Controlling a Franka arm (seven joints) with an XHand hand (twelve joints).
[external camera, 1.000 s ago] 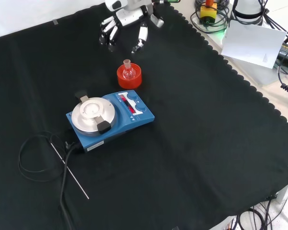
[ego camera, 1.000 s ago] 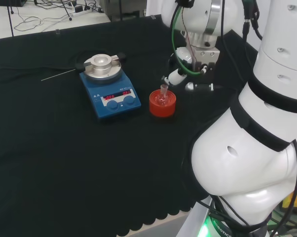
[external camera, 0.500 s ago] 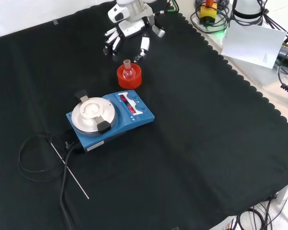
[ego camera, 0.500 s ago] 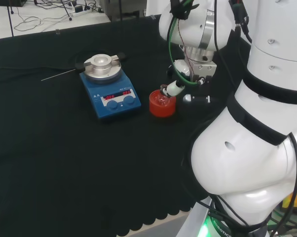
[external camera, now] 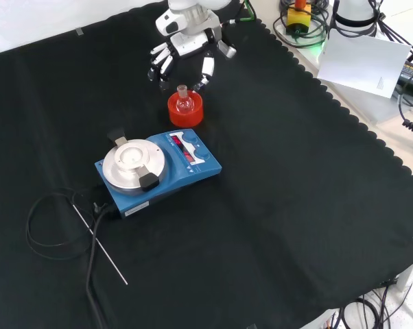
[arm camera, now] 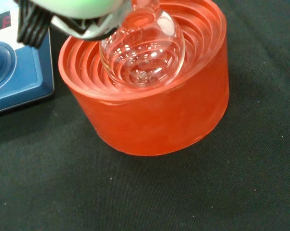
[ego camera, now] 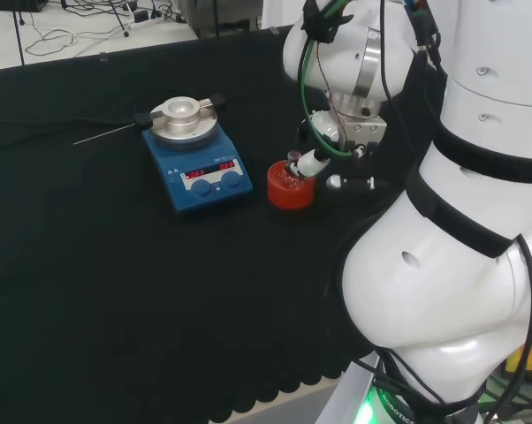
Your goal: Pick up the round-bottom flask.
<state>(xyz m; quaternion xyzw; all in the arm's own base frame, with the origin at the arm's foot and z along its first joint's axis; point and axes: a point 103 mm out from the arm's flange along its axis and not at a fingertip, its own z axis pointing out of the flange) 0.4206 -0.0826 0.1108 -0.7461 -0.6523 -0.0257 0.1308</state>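
A small clear round-bottom flask (external camera: 184, 101) (arm camera: 142, 45) sits upright in a red ribbed ring stand (external camera: 185, 110) (ego camera: 289, 185) (arm camera: 154, 110) on the black cloth. The black and white hand (external camera: 186, 55) hangs just beyond the stand in the front view, fingers spread and pointing down. One fingertip (external camera: 205, 79) reaches close to the flask's neck, and I cannot tell whether it touches. In the head view a finger (ego camera: 312, 162) lies over the stand's right rim. Nothing is held between the fingers.
A blue hotplate stirrer (external camera: 155, 169) (ego camera: 195, 159) with a round metal top stands beside the red stand, its corner showing in the wrist view (arm camera: 15, 72). A thin metal rod (external camera: 100, 245) and a black cable (external camera: 49, 226) lie past it. The arm's white links (ego camera: 460, 203) rise at the head view's right.
The hand has come down and closer to the flask, from just above the stand to its rim. The flask and the stand have not moved.
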